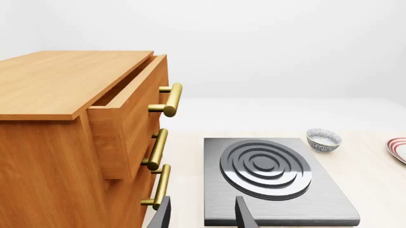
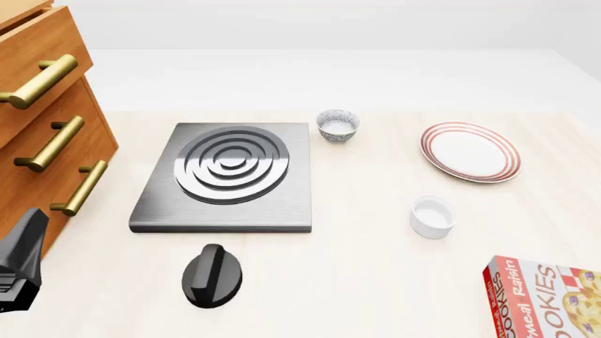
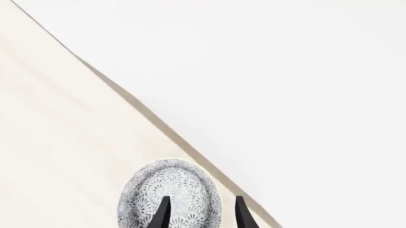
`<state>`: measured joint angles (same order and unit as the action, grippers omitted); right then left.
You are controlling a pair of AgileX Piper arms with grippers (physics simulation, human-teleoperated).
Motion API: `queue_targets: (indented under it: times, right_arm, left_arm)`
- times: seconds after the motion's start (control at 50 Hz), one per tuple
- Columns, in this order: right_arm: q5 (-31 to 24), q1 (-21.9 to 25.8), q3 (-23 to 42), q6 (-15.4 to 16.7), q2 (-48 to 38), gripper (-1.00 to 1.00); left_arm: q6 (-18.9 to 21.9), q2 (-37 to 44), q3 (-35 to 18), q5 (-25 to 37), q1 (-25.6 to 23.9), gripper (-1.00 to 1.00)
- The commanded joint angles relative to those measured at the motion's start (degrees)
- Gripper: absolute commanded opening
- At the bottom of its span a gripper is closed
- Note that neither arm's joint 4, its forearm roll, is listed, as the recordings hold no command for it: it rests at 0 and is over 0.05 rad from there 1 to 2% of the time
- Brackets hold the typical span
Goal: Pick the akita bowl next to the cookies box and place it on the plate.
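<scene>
Right gripper: two black fingers spread apart, one finger over the small round dark-and-white patterned akita bowl, the other outside its rim; whether they touch it cannot be told. The bowl sits near the pale wooden tabletop edge. It is in the front view, where the red cardboard cookies box lies well apart from the white red-ringed plate. Left gripper: fingers spread, holding nothing.

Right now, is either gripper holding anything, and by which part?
Nothing looks held. The left gripper is open. The right gripper is open too, its fingers straddling the rim of the akita bowl, not closed on it.
</scene>
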<state>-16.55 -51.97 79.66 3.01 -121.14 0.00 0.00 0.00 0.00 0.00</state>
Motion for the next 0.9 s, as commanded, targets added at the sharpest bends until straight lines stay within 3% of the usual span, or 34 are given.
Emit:
queue_targets:
  times: [0.02,0.24,0.26,0.64,0.9]
  right_arm:
    - [1.1,0.3,-0.5,-0.5,-1.2,1.00]
    - [2.1,0.5,-0.8,-0.4,-2.8,1.00]
    - [2.2,0.6,-0.8,-0.6,-2.7,-1.00]
    - [2.2,0.9,-2.5,-1.3,0.7,-1.00]
    - [-1.8,0.7,-3.6,-2.8,8.8,-1.00]
  left_arm:
    - [0.0,0.0,0.0,0.0,0.0,1.00]
    - [0.0,0.0,0.0,0.0,0.0,1.00]
    - [0.0,0.0,0.0,0.0,0.0,1.00]
    - [0.0,0.0,0.0,0.0,0.0,1.00]
    - [0.0,0.0,0.0,0.0,0.0,1.00]
